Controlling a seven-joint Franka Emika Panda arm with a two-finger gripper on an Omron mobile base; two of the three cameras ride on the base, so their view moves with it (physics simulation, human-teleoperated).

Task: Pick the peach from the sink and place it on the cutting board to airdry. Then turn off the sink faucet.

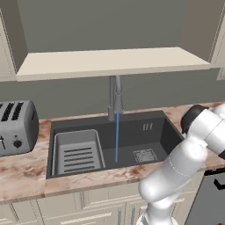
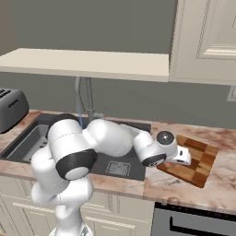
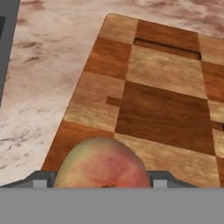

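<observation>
Peach carried over the board, release pending

At the hand view's bottom centre, the round orange-red peach [image 3: 103,164] sits clamped between the two-finger gripper [image 3: 100,180], above the near edge of the brown-and-tan checkered wooden cutting board [image 3: 162,100]. Next, I judge: lower, let go, then reach the tall grey metal faucet [image 1: 116,99], whose blue stream runs into the dark grey rectangular sink [image 1: 167,132].
</observation>
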